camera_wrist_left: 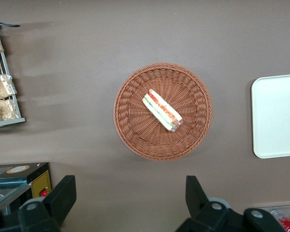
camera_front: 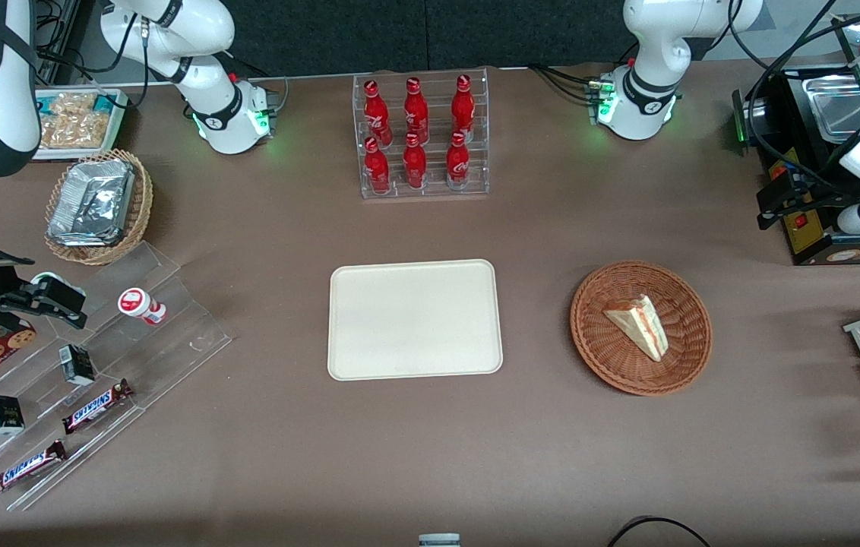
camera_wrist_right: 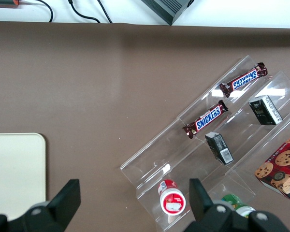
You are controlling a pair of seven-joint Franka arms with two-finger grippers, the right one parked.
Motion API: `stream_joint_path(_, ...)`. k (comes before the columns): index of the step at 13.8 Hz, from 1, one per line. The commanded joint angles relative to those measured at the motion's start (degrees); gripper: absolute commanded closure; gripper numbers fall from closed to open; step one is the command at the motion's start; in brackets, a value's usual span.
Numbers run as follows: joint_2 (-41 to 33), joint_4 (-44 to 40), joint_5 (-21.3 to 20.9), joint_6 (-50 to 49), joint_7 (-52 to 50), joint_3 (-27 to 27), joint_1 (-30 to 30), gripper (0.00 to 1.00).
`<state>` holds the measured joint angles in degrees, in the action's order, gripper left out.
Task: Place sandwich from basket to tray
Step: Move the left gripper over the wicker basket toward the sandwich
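A brown counter (camera_front: 415,456) was seen from above. Toward the parked arm's end stood clear stepped racks (camera_front: 96,380) with candy bars. At the middle lay the cream tray (camera_front: 415,319), bare. Beside it, toward the working arm's end, sat the round wicker basket (camera_front: 640,327) with the sandwich (camera_front: 639,325) lying on its side inside, filling edge showing. The working arm's hand (camera_front: 787,199) hung at the counter's edge near a black appliance (camera_front: 825,152), well apart from the basket; its wrist camera showed the two fingers (camera_wrist_left: 63,195) spread wide, holding nothing.

Risks, as a judgement: the soft wedge could be crushed or its layers slide apart under a hard squeeze. A low approach could catch the basket's rim and drag the light basket.
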<state>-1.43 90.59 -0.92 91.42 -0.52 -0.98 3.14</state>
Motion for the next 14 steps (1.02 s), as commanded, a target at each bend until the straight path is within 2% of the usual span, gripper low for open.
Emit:
stream_joint_path(1, -0.7, 0.0, 0.1, -1.7, -1.0, 0.1, -0.1, 0.0)
stream_joint_path(3, 0.0, 0.3, 0.2, -2.0, -3.5, 0.1, -0.1, 0.0)
stream_joint_path(5, 1.3, 2.6, -0.9, 0.0, -11.7, -0.5, 1.1, 0.0)
stream_joint_path(7, 4.9, 2.8, -0.8, 1.4, -25.0, -0.8, 2.2, 0.0)
stream_joint_path(9, 8.5, 3.6, -0.8, 4.3, -30.4, -0.8, 3.4, 0.0)
stream_joint_path(14, 12.2, 14.4, 0.1, 19.6, -39.0, -0.9, 3.7, 0.0)
